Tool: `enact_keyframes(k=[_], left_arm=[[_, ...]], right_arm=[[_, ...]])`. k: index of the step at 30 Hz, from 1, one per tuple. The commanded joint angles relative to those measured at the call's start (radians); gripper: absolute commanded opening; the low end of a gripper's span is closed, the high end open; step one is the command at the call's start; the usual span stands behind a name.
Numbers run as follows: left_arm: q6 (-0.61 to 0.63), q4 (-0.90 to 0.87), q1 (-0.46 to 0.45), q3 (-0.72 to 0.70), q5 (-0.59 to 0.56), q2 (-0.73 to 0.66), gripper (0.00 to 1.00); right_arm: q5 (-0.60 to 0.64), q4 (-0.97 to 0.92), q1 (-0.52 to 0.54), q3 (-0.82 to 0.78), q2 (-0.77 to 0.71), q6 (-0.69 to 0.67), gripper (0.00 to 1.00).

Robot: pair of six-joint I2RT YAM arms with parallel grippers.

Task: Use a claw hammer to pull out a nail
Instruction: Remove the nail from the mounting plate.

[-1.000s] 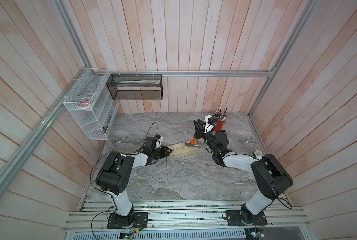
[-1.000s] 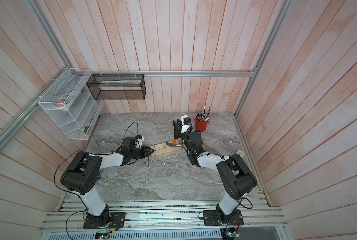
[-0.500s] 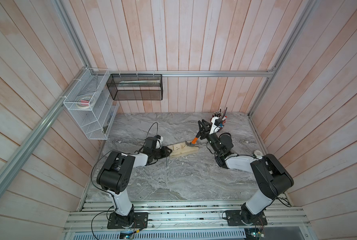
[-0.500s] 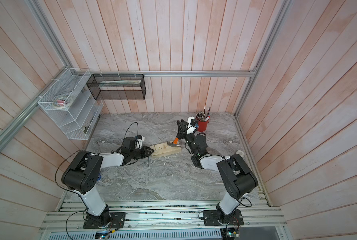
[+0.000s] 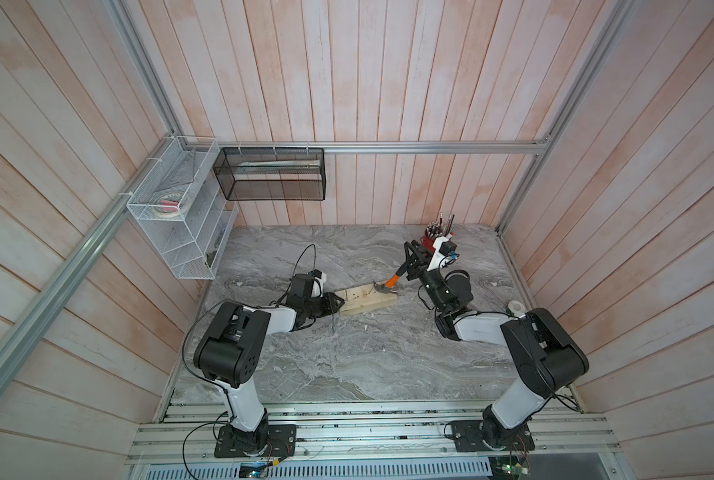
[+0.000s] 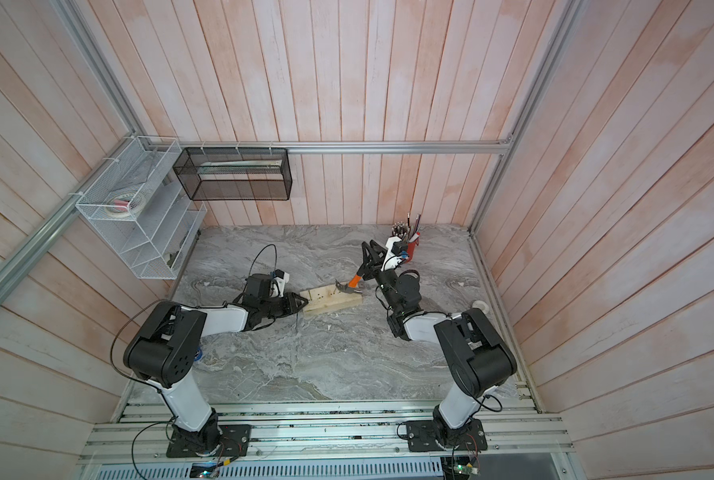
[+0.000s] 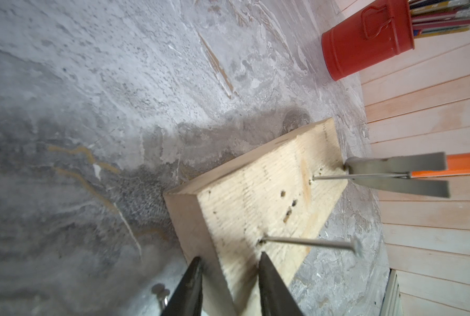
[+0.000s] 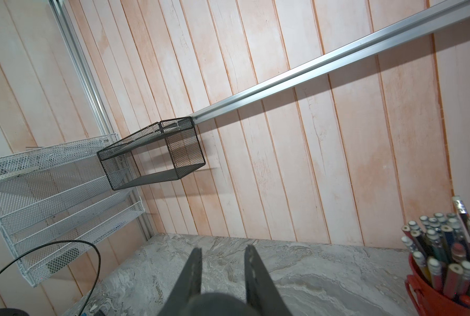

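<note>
The claw hammer [image 5: 385, 286] [image 6: 345, 286] rests head-down on the right part of a pale wooden block [image 5: 365, 301] [image 6: 326, 300]. Its orange shaft slants up to my right gripper [image 5: 411, 247] [image 6: 370, 245], shut on the black handle. The handle's butt [image 8: 214, 303] shows dark between that gripper's [image 8: 223, 250] fingers. In the left wrist view the hammer's steel claw [image 7: 392, 162] straddles a long nail [image 7: 359, 176], whose tip is in the block [image 7: 255, 197]. A second nail [image 7: 307, 242] stands nearer my left gripper [image 7: 231, 258] [image 5: 334, 301], which is part open at the block's left end.
A red cup of pencils [image 5: 430, 241] [image 7: 365, 41] [image 8: 433, 290] stands just behind my right gripper, by the back wall. A tape roll [image 5: 515, 307] lies at the right edge. A white wire rack [image 5: 180, 232] and a black mesh basket [image 5: 272, 174] hang at the back left.
My right gripper has swung to the right with the hammer's handle, so the shaft leans more to the right. The left arm and the block have not moved.
</note>
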Motion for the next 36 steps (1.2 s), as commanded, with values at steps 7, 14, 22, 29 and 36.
enact_keyframes(k=[7,14,22,29,36], left_arm=[[0.023,-0.001,-0.015,-0.007,0.016,0.047,0.35],[0.024,-0.002,-0.015,-0.01,0.01,0.049,0.35],[0.029,-0.006,-0.015,-0.007,0.012,0.051,0.35],[0.041,-0.03,-0.012,-0.001,0.005,0.027,0.35],[0.087,0.016,-0.013,-0.059,0.039,-0.11,0.38]], right_arm=[[-0.021,0.137,-0.008,-0.059,0.009,0.156,0.0],[-0.006,0.223,-0.017,-0.098,0.023,0.184,0.0],[0.046,0.295,-0.024,-0.149,0.008,0.185,0.0],[0.026,0.275,-0.028,-0.137,-0.056,0.145,0.0],[-0.054,-0.077,-0.026,0.012,-0.18,0.104,0.0]])
